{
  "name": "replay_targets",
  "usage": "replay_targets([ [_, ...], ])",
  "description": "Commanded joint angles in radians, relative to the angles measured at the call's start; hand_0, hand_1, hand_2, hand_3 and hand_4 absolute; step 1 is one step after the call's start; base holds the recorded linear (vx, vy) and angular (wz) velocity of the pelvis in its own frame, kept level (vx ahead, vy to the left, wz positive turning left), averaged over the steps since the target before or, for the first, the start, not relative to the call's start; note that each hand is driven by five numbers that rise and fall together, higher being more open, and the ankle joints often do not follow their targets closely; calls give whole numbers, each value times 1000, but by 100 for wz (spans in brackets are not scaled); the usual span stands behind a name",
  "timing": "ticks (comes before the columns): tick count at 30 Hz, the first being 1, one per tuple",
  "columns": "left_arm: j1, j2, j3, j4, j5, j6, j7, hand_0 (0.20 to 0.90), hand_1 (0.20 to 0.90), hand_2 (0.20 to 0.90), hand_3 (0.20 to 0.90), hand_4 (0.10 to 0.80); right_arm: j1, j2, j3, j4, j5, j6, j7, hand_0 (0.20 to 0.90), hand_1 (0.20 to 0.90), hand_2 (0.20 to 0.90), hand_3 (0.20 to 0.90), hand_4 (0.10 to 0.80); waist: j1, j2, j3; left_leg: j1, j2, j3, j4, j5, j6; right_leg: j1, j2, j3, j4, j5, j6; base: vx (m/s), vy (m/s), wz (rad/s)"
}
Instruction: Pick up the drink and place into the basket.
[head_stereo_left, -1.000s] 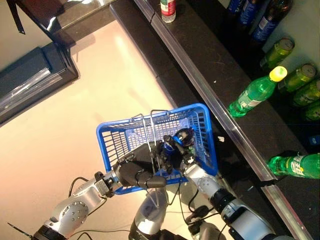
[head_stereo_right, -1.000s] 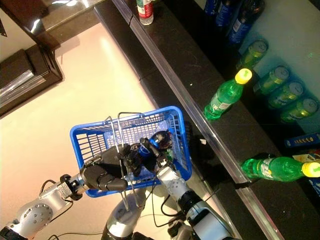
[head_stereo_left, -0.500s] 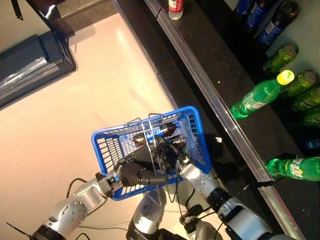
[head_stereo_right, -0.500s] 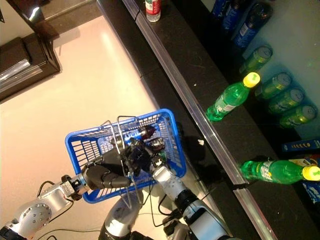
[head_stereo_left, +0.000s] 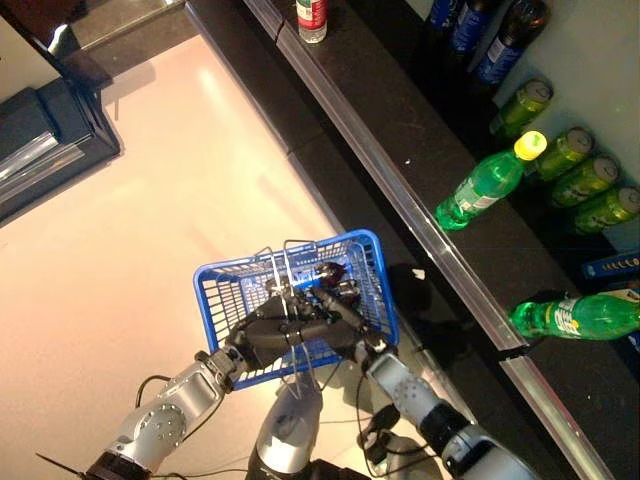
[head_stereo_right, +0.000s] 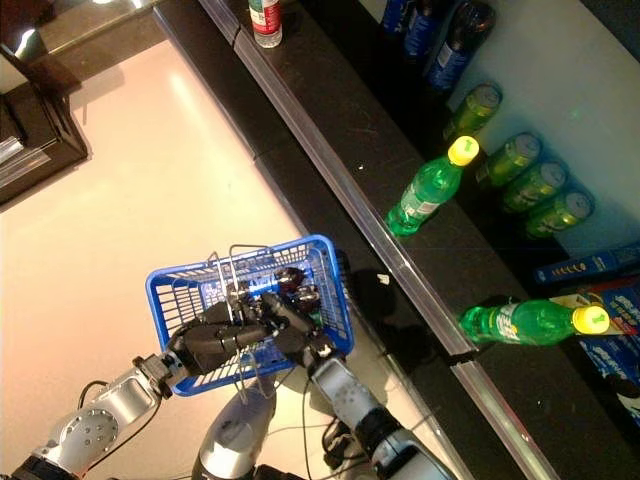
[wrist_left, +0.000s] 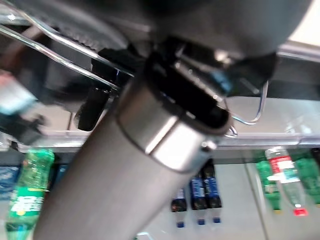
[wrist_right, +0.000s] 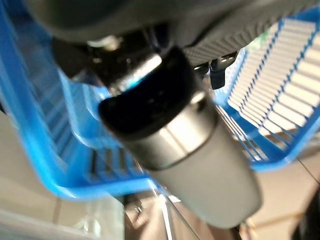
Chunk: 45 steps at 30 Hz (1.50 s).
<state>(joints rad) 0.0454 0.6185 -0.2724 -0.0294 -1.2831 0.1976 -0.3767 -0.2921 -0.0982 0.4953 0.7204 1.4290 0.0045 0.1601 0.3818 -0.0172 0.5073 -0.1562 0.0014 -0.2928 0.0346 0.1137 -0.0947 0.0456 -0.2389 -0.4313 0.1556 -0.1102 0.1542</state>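
Left eye view: the left hand (head_stereo_left: 268, 332) curls round the wire handles of the basket (head_stereo_left: 222, 283); the right hand (head_stereo_left: 338, 310) reaches inside, where a dark drink (head_stereo_left: 331, 274) lies by the far wall. Its fingers are spread wide. Withdraw straight up, clear of the handles.

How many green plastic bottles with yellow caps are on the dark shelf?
2. One yellow-capped green bottle stands upright near the green cans; the other stands upright nearer the robot, by the shelf's edge. More may sit outside the views.
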Motion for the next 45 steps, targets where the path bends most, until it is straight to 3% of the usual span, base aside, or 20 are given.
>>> replay_targets([
  [1, -51, -125, 108, -414, -198, -153, -339, 300, 300, 300, 200, 100, 36, 18, -4, -86, -14, -40, 126, 900, 900, 900, 900, 800, -19, 6, -144, 54, 67, 91, 3, -45, 30, -63, -50, 64, -7, 153, 1, -4, -61, -5],
  [10, 28, -164, 158, -393, -199, -146, -338, 300, 300, 300, 200, 100, 172, -23, -67, -140, -33, -45, 177, 900, 900, 900, 900, 800, -51, -4, -195, 99, 86, 112, -9, -56, 21, -34, -37, 77, -19, 145, -2, 30, -20, -8],
  [20, 142, -215, 202, -258, -83, -152, -277, 300, 300, 300, 200, 100, 335, -59, -48, -328, -111, 28, 298, 900, 900, 900, 900, 800, -103, -15, -284, 170, 115, 139, -45, -59, 7, 10, -21, 100, -44, 133, -2, 44, 2, -9],
  [27, 185, -233, 233, -6, -12, -251, -219, 300, 300, 300, 200, 100, 422, -123, -60, -340, -187, 107, 404, 900, 900, 900, 900, 800, -158, -11, -350, 222, 136, 187, -97, -49, -5, 41, -8, 137, -92, 138, 2, -4, 2, -15],
  [35, 191, -307, 288, 358, 45, -326, -172, 300, 300, 300, 200, 100, 443, -119, -165, -233, -279, 163, 404, 900, 900, 900, 900, 800, -218, -15, -392, 230, 165, 264, -122, -36, -21, 53, 0, 176, -174, 182, 11, -61, -30, -22],
  [40, 167, -342, 353, 587, 129, -376, -31, 300, 300, 300, 200, 100, 430, -111, -232, -108, -424, 160, 369, 900, 900, 900, 900, 800, -257, -20, -413, 223, 182, 312, -122, -29, -32, 55, 6, 203, -209, 198, 12, -41, -9, -24],
  [45, 107, -389, 393, 857, 271, -390, 160, 300, 300, 300, 200, 100, 392, -105, -319, 155, -555, 123, 312, 900, 900, 900, 900, 800, -284, -18, -430, 222, 191, 347, -122, -34, -39, 59, 8, 218, -227, 201, 11, -24, 8, -21],
])
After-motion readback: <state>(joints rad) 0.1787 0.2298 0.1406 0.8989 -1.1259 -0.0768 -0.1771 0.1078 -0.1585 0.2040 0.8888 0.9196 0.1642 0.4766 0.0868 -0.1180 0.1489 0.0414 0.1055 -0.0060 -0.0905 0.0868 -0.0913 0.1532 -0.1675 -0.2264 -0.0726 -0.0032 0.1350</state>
